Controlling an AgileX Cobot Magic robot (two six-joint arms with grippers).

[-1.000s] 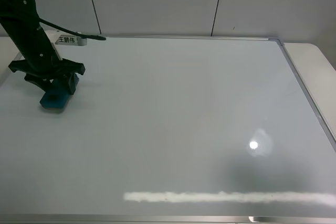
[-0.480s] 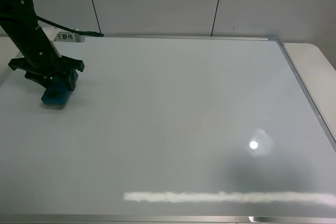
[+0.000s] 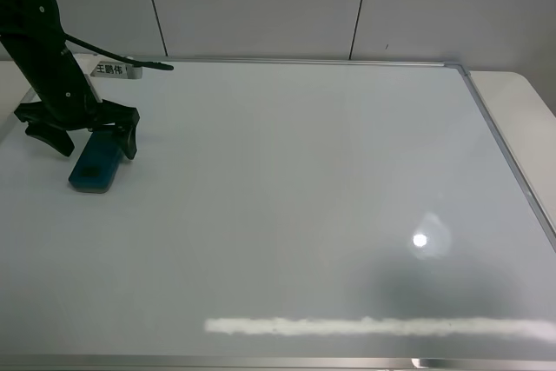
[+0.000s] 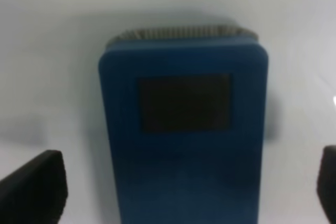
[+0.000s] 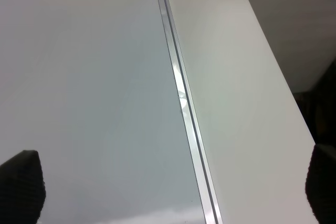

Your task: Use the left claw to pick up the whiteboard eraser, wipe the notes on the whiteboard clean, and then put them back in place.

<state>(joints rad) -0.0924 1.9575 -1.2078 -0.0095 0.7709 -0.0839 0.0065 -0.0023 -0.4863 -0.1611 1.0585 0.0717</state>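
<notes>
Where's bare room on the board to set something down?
The whiteboard is bare from the whiteboard eraser across to the right frame and down to the near frame. The table strip past the right frame is free too. Crowded only far left: the open left claw straddles the eraser, label tag behind.

At the far left of the whiteboard [image 3: 287,197], the left claw [image 3: 97,149] is letting go of the whiteboard eraser [image 3: 94,169]. Its fingers [image 3: 129,136], clamped on the block half a second ago, are now standing spread wide to either side, clear of it. The eraser is lying flat on the board, its far half, covered by the claw a moment ago, now showing more fully between the parted fingers.
</notes>
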